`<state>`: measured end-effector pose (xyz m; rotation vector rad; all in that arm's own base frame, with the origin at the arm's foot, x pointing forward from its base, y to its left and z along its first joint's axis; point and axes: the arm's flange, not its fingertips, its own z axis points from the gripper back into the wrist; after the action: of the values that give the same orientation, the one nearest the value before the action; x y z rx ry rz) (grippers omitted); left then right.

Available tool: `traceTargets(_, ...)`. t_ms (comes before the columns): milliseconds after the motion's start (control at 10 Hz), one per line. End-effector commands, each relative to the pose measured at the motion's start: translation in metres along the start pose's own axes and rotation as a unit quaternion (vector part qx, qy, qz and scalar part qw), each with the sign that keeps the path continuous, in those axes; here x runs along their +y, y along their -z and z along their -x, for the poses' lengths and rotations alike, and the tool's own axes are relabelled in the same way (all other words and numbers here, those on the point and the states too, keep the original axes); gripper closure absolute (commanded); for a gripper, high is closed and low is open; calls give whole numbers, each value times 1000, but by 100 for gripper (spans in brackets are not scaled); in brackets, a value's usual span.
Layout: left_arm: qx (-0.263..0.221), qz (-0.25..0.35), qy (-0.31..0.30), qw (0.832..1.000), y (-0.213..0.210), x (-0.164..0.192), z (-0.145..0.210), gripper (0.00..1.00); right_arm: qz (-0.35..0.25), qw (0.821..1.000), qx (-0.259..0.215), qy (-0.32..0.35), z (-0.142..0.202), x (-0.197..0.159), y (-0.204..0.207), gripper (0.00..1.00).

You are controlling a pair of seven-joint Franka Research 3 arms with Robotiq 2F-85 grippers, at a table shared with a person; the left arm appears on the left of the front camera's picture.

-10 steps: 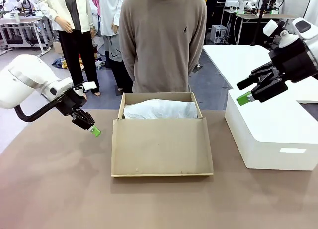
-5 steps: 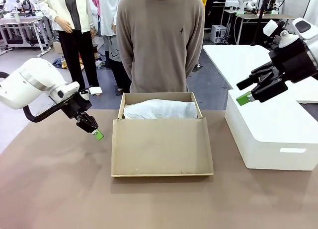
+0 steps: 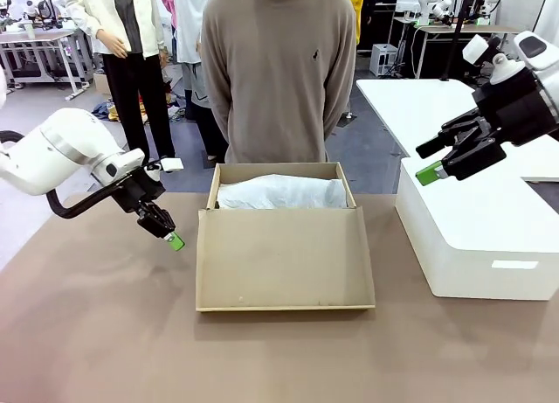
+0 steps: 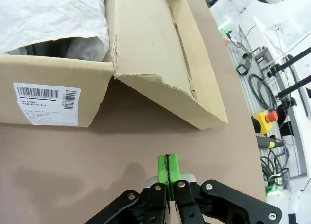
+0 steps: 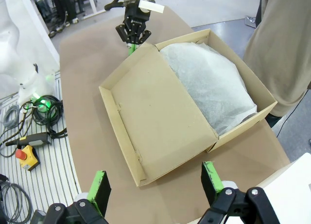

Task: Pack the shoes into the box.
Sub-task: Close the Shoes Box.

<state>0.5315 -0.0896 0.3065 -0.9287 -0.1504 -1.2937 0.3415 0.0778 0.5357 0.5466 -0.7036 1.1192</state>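
The box's (image 3: 284, 237) open flap lid (image 3: 284, 259) lies toward the robot, apparently ready to be closed. Just left, the left gripper (image 3: 174, 240) hovers with pads pressed together, empty. White tissue (image 3: 281, 191) covers the contents, so the shoes cannot be made out. The barcode label (image 4: 46, 103) is illegible. At right, the right gripper (image 3: 434, 162) hangs spread wide, empty.

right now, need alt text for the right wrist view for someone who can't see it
An open tan cardboard box, white tissue paper covering its contents, sits on a brown table with its flap lid folded out. The open right gripper frames the bottom edge; the shut left gripper hangs beyond the box.
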Motion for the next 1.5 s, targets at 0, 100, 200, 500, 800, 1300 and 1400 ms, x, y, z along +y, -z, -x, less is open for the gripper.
traceTargets(0,-4,2,-11,1000,3,4,-1,100,-4,1000,-18,-11,-1,-2,3,0)
traceTargets(100,-8,1,-12,1000,7,5,0,100,-4,1000,-18,-11,-1,-2,3,0)
traceTargets(200,-14,-3,-16,1000,11,5,0,100,-4,1000,-18,-11,-1,-2,3,0)
traceTargets(500,-25,-8,-26,999,21,8,-1,100,-4,1000,-18,-11,-1,-2,3,0)
traceTargets(800,-26,-21,-33,999,32,9,-1,100,-4,1000,-18,-11,-1,-2,3,0)
traceTargets(1300,-35,-13,-34,999,47,12,-6,100,-4,1000,-18,-11,-1,-2,3,0)
traceTargets(1400,-41,-9,-34,999,51,11,-7,100,-4,1000,-18,-11,-1,-2,3,0)
